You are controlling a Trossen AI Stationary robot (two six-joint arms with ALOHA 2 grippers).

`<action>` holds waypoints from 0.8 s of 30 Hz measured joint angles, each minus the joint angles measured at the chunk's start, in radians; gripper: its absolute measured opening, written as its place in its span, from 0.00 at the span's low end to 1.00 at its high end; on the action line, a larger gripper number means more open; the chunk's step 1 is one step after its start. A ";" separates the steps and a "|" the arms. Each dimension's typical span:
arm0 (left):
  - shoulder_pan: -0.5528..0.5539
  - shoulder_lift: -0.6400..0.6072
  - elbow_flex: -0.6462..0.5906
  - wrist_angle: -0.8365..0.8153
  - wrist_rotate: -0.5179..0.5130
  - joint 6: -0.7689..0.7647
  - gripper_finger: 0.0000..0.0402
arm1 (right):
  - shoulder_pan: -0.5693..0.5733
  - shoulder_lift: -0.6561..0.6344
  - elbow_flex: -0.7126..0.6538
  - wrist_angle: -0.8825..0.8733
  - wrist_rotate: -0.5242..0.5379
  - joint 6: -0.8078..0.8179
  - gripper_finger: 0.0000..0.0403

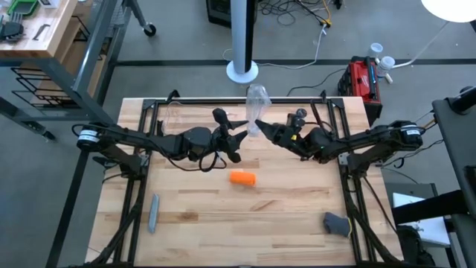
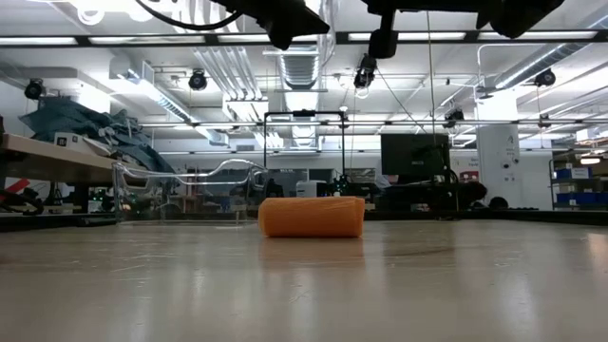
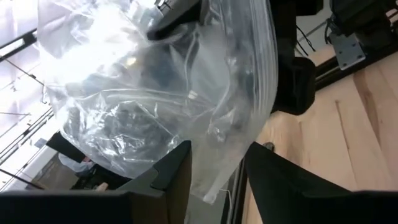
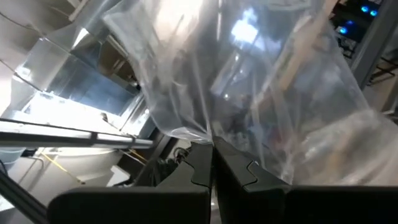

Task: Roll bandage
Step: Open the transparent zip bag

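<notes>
High view: the bandage (image 1: 242, 178), a stubby orange roll, lies on the surface (image 1: 282, 216), at about 6 o'clock from both my grippers. My right gripper (image 1: 260, 126) pinches the clear plastic bag (image 1: 256, 104), fingers pressed together on its edge. My left gripper (image 1: 239, 138) has its fingers slightly apart with the film between them; I cannot tell whether they grip. The bag blurs what lies behind it in both wrist views.

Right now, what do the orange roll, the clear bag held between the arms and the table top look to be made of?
The bandage: soft matte orange fabric, probably woven, wound into a stubby roll. The bag: thin clear plastic film, glossy and crinkled, pinched by the right hand; the left hand is open around its edge. The table: pale wood planks with visible seams.
</notes>
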State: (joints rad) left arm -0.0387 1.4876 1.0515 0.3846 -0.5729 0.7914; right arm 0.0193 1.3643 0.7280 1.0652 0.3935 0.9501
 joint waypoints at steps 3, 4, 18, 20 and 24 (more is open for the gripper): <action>0.000 0.000 0.000 -0.001 0.006 -0.019 0.31 | 0.001 0.000 0.000 -0.017 0.001 0.007 0.00; 0.000 0.000 0.000 0.000 0.006 -0.028 0.29 | 0.001 0.000 0.000 -0.018 0.001 0.007 0.00; -0.013 -0.001 0.000 -0.040 0.010 -0.060 0.00 | -0.001 -0.005 -0.002 -0.128 -0.001 -0.121 0.00; -0.013 -0.003 -0.001 -0.047 0.025 -0.082 0.00 | -0.005 -0.019 -0.002 -0.183 0.000 -0.147 0.00; -0.013 -0.007 -0.001 -0.064 0.040 -0.104 0.00 | -0.020 -0.049 -0.002 -0.271 0.000 -0.187 0.02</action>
State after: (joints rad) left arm -0.0514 1.4803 1.0508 0.3202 -0.5327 0.6876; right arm -0.0007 1.3157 0.7262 0.7947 0.3935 0.7635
